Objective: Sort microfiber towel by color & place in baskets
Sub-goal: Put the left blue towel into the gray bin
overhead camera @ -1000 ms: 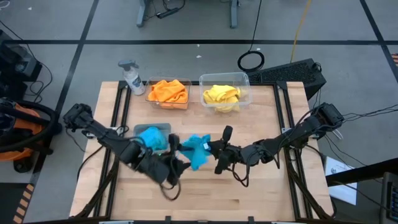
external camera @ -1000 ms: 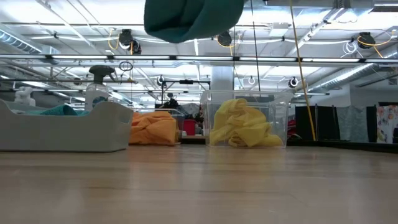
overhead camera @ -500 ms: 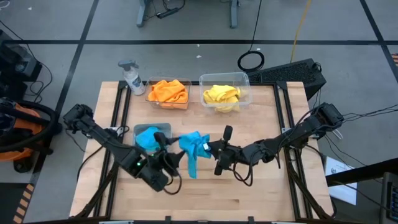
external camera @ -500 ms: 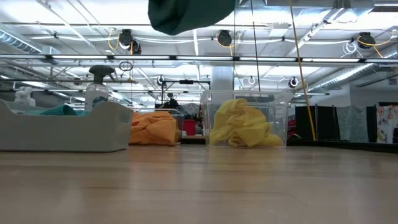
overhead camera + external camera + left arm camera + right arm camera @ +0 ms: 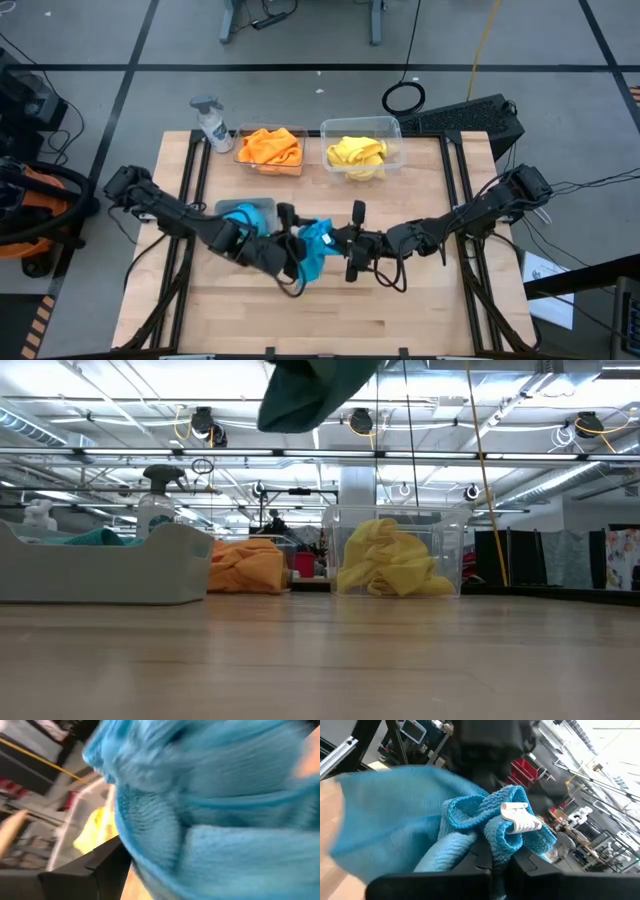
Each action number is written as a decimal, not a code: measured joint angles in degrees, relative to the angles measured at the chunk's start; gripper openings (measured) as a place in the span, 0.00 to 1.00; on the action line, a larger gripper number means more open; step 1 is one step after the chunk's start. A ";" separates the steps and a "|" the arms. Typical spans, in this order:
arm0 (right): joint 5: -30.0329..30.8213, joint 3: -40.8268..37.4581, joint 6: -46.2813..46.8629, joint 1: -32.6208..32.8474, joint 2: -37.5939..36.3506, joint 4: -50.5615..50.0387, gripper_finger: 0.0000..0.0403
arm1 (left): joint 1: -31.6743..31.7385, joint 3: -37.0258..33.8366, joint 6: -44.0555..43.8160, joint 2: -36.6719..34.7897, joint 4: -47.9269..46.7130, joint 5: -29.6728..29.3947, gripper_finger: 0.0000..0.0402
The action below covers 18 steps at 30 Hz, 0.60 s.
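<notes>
1. Blue towel (image 5: 316, 246): hanging in the air over the middle of the table (image 5: 420, 310), clear of the wood, with its white care tag showing in the right wrist view.
2. Right gripper (image 5: 335, 238): reaching in from the right, its fingers clenched on the blue towel's bunched edge.
3. Left gripper (image 5: 293, 252): pressing up against the blue towel from the left with its fingers spread wide; the cloth is filling the left wrist view, so I cannot tell whether it is gripping it.
4. Near-left basket (image 5: 262, 204): sitting just left of the grippers and holding a second blue towel (image 5: 240, 217), partly covered by the left arm.
5. Far basket (image 5: 242, 140): holding orange towels (image 5: 270, 147).
6. Far-right basket (image 5: 392, 128): holding yellow towels (image 5: 356, 154), beside the orange one.
7. Spray bottle (image 5: 211, 124): standing at the far-left corner, just left of the orange towels' basket.
</notes>
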 joint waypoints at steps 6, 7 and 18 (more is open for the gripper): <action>0.28 0.02 -0.33 0.02 0.00 -0.15 0.03 | 2.22 0.00 2.73 0.02 -0.50 8.32 0.48; 0.38 0.02 -0.46 0.02 0.00 -0.26 0.04 | 2.14 0.00 3.09 0.02 -0.42 8.50 0.38; 19.53 0.04 2.29 1.69 0.01 -4.74 0.38 | -0.14 -0.01 2.33 -0.68 -4.11 7.02 0.07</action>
